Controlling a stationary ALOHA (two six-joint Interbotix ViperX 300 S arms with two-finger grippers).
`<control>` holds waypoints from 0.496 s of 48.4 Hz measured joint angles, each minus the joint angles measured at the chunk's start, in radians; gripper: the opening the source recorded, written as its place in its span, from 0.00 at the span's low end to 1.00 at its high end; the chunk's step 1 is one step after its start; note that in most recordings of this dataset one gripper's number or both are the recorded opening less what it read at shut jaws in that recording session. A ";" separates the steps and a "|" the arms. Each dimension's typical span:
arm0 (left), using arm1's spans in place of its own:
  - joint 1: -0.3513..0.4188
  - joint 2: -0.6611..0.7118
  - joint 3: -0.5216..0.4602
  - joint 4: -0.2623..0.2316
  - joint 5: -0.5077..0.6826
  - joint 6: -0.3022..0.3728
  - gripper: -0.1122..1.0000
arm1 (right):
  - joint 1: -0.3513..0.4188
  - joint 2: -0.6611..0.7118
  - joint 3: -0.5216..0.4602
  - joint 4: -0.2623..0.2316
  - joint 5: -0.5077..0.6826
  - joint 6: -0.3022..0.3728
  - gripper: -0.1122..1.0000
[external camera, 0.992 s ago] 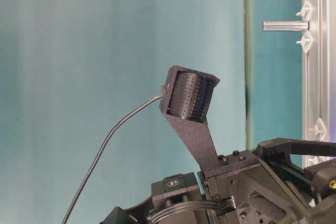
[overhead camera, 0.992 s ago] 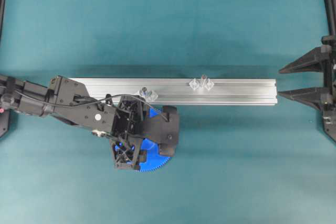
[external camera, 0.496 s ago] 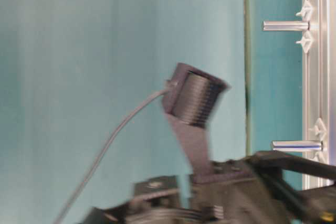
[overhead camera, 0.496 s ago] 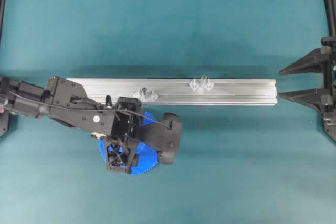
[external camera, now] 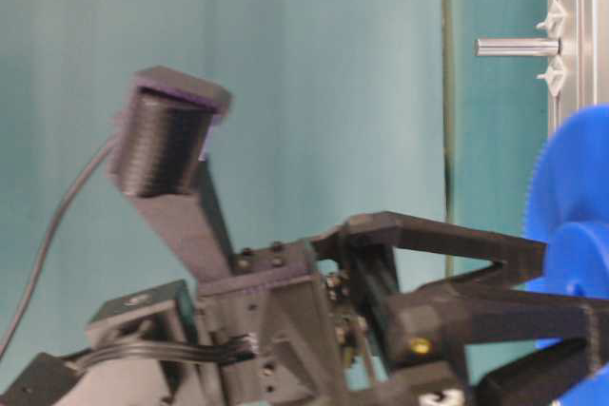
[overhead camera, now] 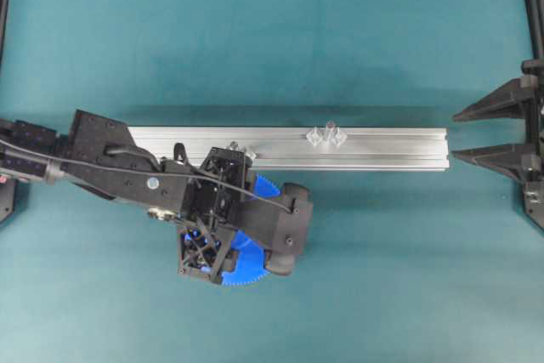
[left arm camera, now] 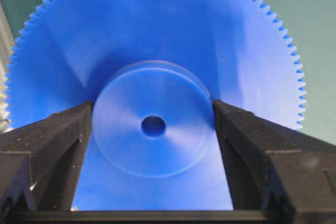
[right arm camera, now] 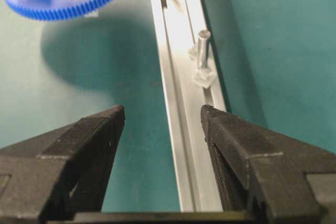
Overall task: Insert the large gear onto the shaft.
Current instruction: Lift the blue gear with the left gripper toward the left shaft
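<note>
The large gear [left arm camera: 157, 24], a bright-blue toothed disc, is clamped by its raised hub between the black fingers of my left gripper [left arm camera: 153, 109]. From overhead the gear [overhead camera: 255, 271] shows only as blue slivers under the left gripper [overhead camera: 285, 231], just in front of the rail. At table level the gear [external camera: 571, 225] is lifted and held roughly flat. The shaft [overhead camera: 328, 133], a slim silvery pin on a clear winged bracket, stands on the rail right of the gear; it also shows as the shaft [external camera: 519, 47] and the shaft [right arm camera: 202, 51]. My right gripper [overhead camera: 459, 133] is open and empty at the right edge.
A long aluminium rail [overhead camera: 382, 149] lies across the teal mat. A second post on a like bracket [overhead camera: 240, 150] stands on it, partly covered by the left gripper. Black frame posts [overhead camera: 534, 6] stand at the table's side edges.
The left gripper has risen with the gear. At table level the gear has come into view at the right. The right arm has not moved.
</note>
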 measured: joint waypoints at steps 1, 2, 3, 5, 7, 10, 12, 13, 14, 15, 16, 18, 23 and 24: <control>0.003 -0.003 -0.002 0.000 0.002 0.000 0.81 | 0.000 0.000 0.000 0.000 0.000 -0.002 0.72; 0.008 -0.005 0.000 0.000 0.002 0.000 0.81 | 0.000 0.000 0.000 0.000 -0.002 0.000 0.72; 0.012 -0.009 0.000 0.000 0.003 0.002 0.81 | 0.000 -0.003 0.000 0.000 0.000 0.000 0.72; 0.025 -0.014 -0.002 0.002 0.003 0.006 0.81 | 0.000 -0.005 0.000 0.000 0.000 -0.002 0.72; 0.037 -0.021 -0.002 0.002 0.005 0.014 0.81 | 0.000 -0.006 0.000 0.000 0.002 0.000 0.72; 0.055 -0.031 -0.008 0.002 0.005 0.032 0.81 | 0.000 -0.011 0.002 0.000 0.002 0.000 0.72; 0.069 -0.034 -0.014 0.002 0.005 0.048 0.81 | 0.000 -0.011 0.003 0.000 0.002 -0.002 0.72; 0.077 -0.035 -0.020 0.002 0.003 0.057 0.81 | 0.000 -0.012 0.005 0.000 0.003 -0.002 0.72; 0.080 -0.037 -0.025 0.002 0.003 0.066 0.81 | -0.002 -0.014 0.005 0.000 0.003 -0.002 0.72; 0.086 -0.038 -0.028 0.002 0.005 0.074 0.81 | 0.000 -0.015 0.005 0.000 0.003 0.000 0.72; 0.089 -0.038 -0.034 0.002 0.005 0.084 0.81 | 0.000 -0.015 0.006 0.000 0.003 0.000 0.72; 0.098 -0.037 -0.046 0.003 0.003 0.103 0.81 | 0.000 -0.017 0.008 0.000 0.003 0.000 0.72; 0.115 -0.037 -0.084 0.002 0.008 0.147 0.81 | 0.000 -0.020 0.011 0.000 0.003 0.000 0.72; 0.118 -0.038 -0.094 0.002 0.009 0.158 0.81 | 0.000 -0.021 0.012 0.000 0.003 -0.002 0.72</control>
